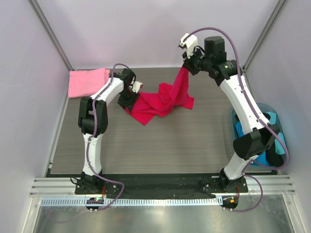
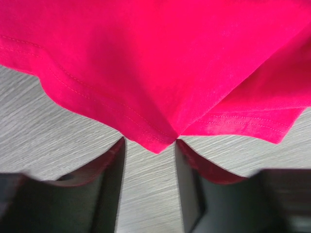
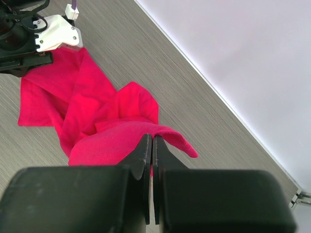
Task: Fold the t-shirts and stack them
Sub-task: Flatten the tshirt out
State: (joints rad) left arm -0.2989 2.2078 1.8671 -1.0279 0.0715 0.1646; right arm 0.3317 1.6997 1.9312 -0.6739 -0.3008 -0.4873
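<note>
The crimson-red t-shirt [image 1: 163,103] lies crumpled on the table's far middle, with one end pulled up off the surface. My right gripper [image 1: 187,67] holds that raised end; in the right wrist view it [image 3: 152,138] is shut on a fold of the red t-shirt [image 3: 97,107]. My left gripper [image 1: 130,98] sits low at the shirt's left edge. In the left wrist view it [image 2: 149,143] stands open, and a hemmed corner of the red t-shirt [image 2: 158,143] points into the gap at its tips. The light pink t-shirt [image 1: 87,81] lies folded at the back left.
A blue bin [image 1: 272,115] holding blue and teal cloth stands at the right edge beside the right arm. White walls close the back and both sides. The grey wood-grain tabletop [image 1: 170,145] runs forward to the metal rail at the arm bases.
</note>
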